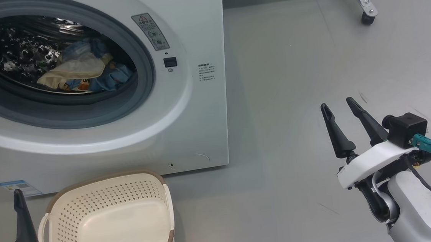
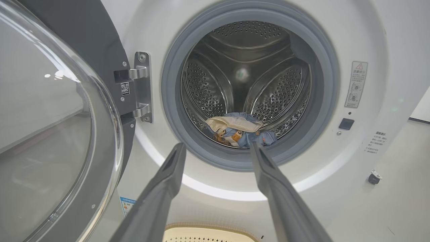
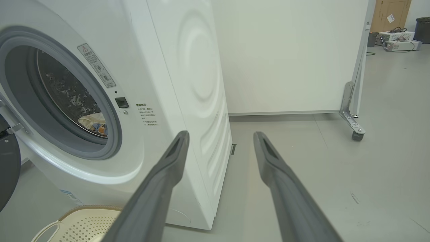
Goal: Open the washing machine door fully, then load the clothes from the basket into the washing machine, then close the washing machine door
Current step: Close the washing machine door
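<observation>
Head view, step: we judge loading done. The clothes lie in the drum of the washer, and the basket just before it has no garment left that we can see. Closing the door remains.
Head view, grippers: left gripper beside the basket, right gripper well apart over the floor; both spread, holding nothing.
Left wrist view, door: the door hangs open from its hinge, left of the opening, with its glass bowl bulging toward us. It is round, so it has no long axis; the hinge line runs upright.
Left wrist view, clothes: the bundle lies low in the drum, its length across the opening.
Left wrist view, next move: we think the left gripper must reach behind the door's outer face and sweep it shut until it latches.
Right wrist view: fingers spread, aimed past the washer's front corner; the door's dark edge sits far left.
</observation>
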Available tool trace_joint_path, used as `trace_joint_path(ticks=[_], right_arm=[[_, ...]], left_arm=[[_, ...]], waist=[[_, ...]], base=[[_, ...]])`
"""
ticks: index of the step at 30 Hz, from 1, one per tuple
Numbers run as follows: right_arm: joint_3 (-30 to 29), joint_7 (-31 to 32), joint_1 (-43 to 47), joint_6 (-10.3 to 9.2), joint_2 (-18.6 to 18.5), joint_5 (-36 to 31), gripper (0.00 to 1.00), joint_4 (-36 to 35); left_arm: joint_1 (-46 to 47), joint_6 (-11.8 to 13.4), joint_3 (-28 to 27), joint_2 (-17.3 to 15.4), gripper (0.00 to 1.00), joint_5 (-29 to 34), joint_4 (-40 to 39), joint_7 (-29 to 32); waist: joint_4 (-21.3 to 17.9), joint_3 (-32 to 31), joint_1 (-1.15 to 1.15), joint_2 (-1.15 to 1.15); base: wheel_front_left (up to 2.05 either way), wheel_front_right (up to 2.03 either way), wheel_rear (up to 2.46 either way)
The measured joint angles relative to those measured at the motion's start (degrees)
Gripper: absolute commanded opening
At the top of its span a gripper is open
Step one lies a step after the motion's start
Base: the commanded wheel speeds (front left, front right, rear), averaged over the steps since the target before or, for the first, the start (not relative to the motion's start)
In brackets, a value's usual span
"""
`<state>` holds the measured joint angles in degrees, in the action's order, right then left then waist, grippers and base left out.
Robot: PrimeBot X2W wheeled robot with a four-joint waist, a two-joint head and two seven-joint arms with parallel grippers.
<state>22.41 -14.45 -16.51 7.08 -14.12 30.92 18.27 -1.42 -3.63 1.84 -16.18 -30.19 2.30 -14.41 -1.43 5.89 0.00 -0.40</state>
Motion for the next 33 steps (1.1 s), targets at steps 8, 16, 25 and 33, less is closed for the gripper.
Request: trace_joint_path(ticks=[8,16,25,33], right_arm=[[0.0,0.0,0.0,0.00,0.0,0.0,1.00,0.0],[0.0,0.0,0.0,0.00,0.0,0.0,1.00,0.0],[0.0,0.0,0.0,0.00,0.0,0.0,1.00,0.0],[0.0,0.0,0.0,0.00,0.0,0.0,1.00,0.0]], left_arm=[[0.0,-0.5,-0.4,0.4,1.00,0.5,0.0,0.0],[0.0,-1.1,-0.7,1.2,1.00,0.6,0.0,0.0],[-0.1,-1.3,-1.2,1.4,1.00,1.0,0.1,0.0],[-0.1,-1.7,-1.4,1.6,1.00,1.4,0.2,0.0]], waist=[[0.0,0.1,0.00,0.00],[0.0,0.2,0.00,0.00],[0.0,0.3,0.00,0.00],[0.0,0.3,0.00,0.00]], base=[[-1.14,1.14,0.00],[-1.14,1.14,0.00],[-0.79,0.79,0.00],[-0.43,0.43,0.00]])
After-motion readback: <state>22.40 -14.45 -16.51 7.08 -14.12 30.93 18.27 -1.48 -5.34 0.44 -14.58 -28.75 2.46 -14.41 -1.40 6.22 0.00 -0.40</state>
